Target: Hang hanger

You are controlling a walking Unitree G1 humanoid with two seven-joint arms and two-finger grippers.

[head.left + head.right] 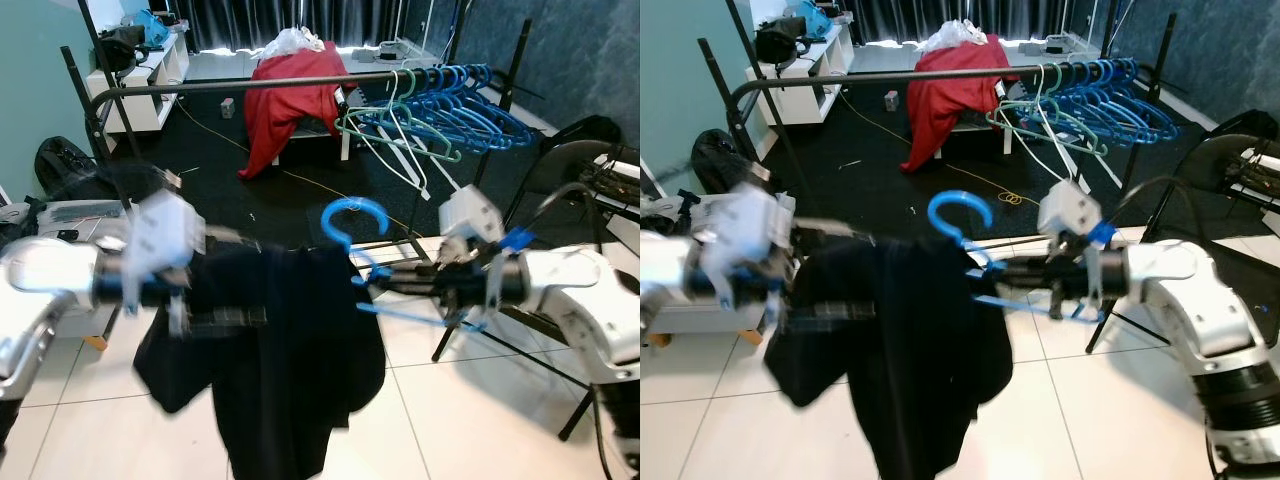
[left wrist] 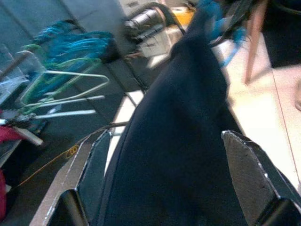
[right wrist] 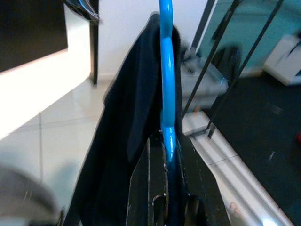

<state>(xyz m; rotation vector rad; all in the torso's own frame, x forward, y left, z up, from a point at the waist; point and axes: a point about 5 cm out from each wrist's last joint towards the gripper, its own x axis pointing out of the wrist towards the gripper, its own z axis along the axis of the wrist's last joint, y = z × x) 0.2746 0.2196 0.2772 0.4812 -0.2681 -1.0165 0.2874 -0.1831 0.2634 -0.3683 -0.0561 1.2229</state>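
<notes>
While the blue hanger point(image 1: 352, 225) sits in front of the robot at chest height w/ a dark garment point(image 1: 902, 350) draped over it, the right gripper point(image 1: 400, 282) clamps the hanger's lower part from the right side. In the right wrist view the right gripper's fingers point(image 3: 141, 188) are drawn narrow, pressed on either side of the blue hanger shaft point(image 3: 167, 94), w/ the cloth hanging along one side. The hook curves upward, open end toward the robot's right, well short of the rail.

The left gripper point(image 2: 164, 188) is at the garment's left shoulder. Its fingers point(image 2: 94, 165) are spread wide, one each side of the dark fabric, which runs between them; can't tell if the pads actually touch the cloth. The left arm point(image 1: 60, 280) is motion-blurred in the head views.

Behind: a black clothes rail point(image 1: 250, 85) runs across, w/ a bunch of blue and green hangers point(image 1: 450, 105) crowded at its right end. Beyond it, a red cloth point(image 1: 295, 95) lies over a white piece of furniture on dark carpet. White tile floor point(image 1: 480, 420) under the robot. A black chair point(image 1: 570, 160) stands at the right, a black bag point(image 1: 65, 170) at the left.
</notes>
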